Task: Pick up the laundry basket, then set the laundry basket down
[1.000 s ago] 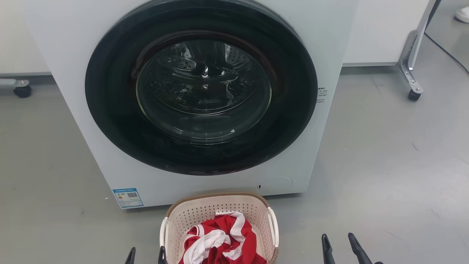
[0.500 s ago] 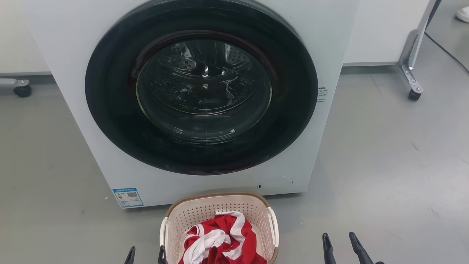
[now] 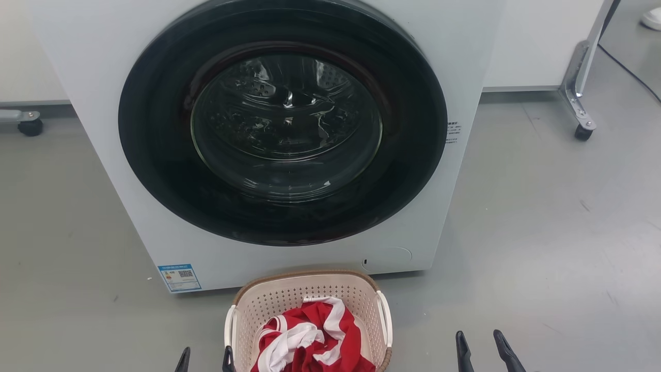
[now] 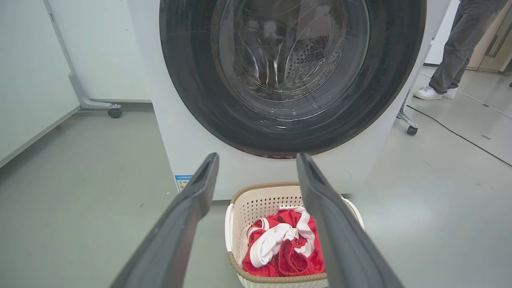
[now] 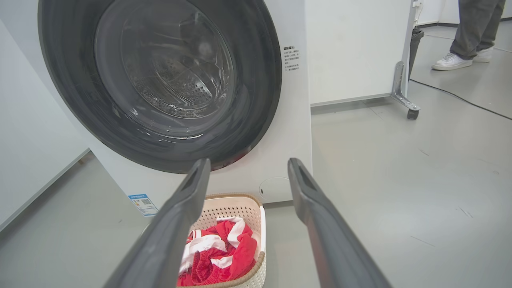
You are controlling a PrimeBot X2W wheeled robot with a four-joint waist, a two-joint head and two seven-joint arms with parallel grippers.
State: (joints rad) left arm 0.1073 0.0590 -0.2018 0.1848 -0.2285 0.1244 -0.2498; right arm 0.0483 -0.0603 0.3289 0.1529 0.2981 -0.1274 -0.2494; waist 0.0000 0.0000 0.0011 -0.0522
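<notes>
The laundry basket is cream perforated plastic with a brown rim and white side handles. It stands on the floor just in front of the washer, holding a red and white garment. My left gripper is open at the bottom edge, beside the basket's left handle, its right fingertip close against it. My right gripper is open over bare floor, well to the basket's right. The left wrist view looks over the basket between open fingers. In the right wrist view the basket lies lower left of the open gripper.
The white washer with its shut round dark door stands close behind the basket. Wheeled metal stand legs are at the back right and back left. A cable runs over the grey floor. A person's legs stand far right.
The right gripper's fingertips have dropped slightly lower in the head view. The view itself has shifted a little. Basket and left gripper have not moved.
</notes>
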